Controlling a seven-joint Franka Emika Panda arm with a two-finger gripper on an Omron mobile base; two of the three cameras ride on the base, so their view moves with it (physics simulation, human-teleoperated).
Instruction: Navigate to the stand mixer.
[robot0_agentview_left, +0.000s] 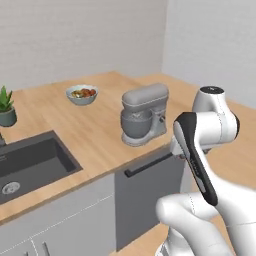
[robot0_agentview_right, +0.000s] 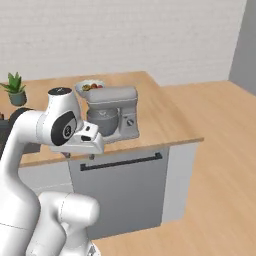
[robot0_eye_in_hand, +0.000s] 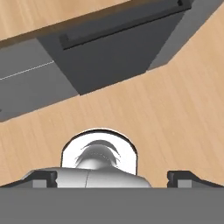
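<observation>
The stand mixer (robot0_agentview_left: 144, 115) sits near the wooden surface's (robot0_agentview_left: 95, 135) front edge, above a dark dishwasher door (robot0_agentview_right: 120, 190). The fingers (robot0_eye_in_hand: 112, 178) hang well apart from it, aimed at the floor (robot0_eye_in_hand: 144, 118); they look spread and empty, though only the tips show.

One stand mixer (robot0_agentview_left: 144, 115), one fruit bowl (robot0_agentview_left: 82, 94), one potted plant (robot0_agentview_left: 7, 107), one sink (robot0_agentview_left: 30, 162).

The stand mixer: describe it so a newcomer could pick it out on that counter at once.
On the wooden counter, above the dark dishwasher door, stands the stand mixer. Unlike the fruit bowl behind it, it is grey, with a rounded head over a metal bowl.
</observation>
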